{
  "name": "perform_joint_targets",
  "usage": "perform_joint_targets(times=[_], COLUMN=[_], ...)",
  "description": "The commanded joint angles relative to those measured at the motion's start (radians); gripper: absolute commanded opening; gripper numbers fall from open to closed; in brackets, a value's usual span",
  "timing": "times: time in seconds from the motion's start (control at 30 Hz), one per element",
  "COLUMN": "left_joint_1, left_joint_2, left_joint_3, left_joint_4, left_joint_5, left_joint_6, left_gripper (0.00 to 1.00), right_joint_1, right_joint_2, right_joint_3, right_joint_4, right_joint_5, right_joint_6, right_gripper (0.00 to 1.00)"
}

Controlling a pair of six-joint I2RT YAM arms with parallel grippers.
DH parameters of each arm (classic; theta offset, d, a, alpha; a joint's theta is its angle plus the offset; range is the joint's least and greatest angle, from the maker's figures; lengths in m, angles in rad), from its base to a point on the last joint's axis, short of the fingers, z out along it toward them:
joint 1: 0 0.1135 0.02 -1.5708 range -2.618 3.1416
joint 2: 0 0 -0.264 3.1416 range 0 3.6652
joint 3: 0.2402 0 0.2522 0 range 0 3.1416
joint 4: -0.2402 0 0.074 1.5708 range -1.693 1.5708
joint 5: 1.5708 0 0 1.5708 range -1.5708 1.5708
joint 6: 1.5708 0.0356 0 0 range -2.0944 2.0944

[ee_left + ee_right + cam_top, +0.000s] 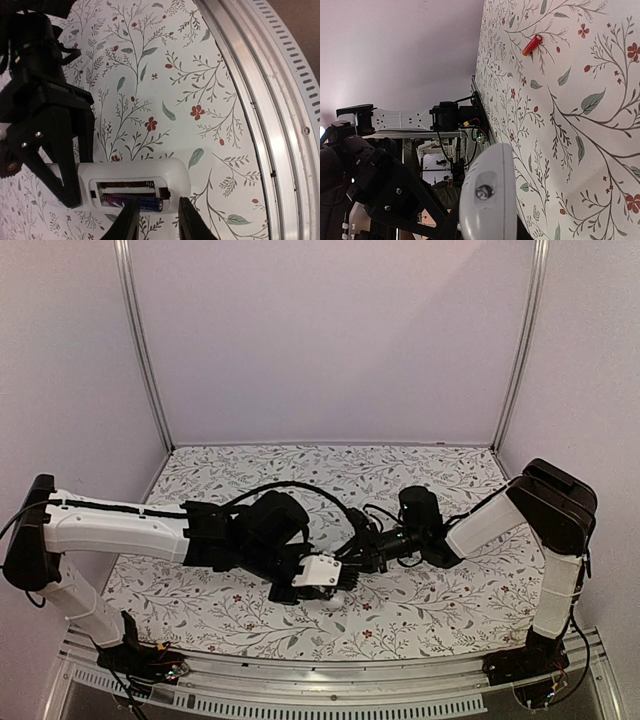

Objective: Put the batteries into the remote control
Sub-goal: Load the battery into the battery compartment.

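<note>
The white remote control point(150, 175) is held above the floral table with its battery bay open and facing my left wrist camera. A dark battery point(145, 202) lies in the bay's near slot; the far slot is empty. My left gripper point(159, 201) hovers right over that battery's end, fingers parted. My right gripper point(347, 568) is shut on the remote's other end; its black fingers point(67, 150) show in the left wrist view. The remote is end-on in the right wrist view point(487, 190). The red battery point(532, 44) lies loose on the table.
The table's metal front rail point(260, 100) runs close beside the remote. Both arms meet at the table's middle point(320, 575), with cables looping above them. White walls and frame posts point(140, 340) enclose the back and sides.
</note>
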Motion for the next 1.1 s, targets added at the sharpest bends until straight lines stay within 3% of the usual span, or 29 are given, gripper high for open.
perform_joint_targets(times=[0.0,1.07], left_joint_1=[-0.017,-0.012], left_joint_2=[0.016,0.058], left_joint_3=[0.026,0.019], left_joint_4=[0.018,0.001], left_joint_5=[-0.010,-0.023], left_joint_6=[0.004,-0.003], left_gripper=[0.28,0.19], right_joint_1=[0.015,0.019], right_joint_2=[-0.015,-0.006], right_joint_3=[0.025,0.022], right_joint_4=[0.004,0.064], right_joint_5=[-0.012,-0.019], right_joint_6=[-0.017,0.012], right_gripper=[0.00,0.00])
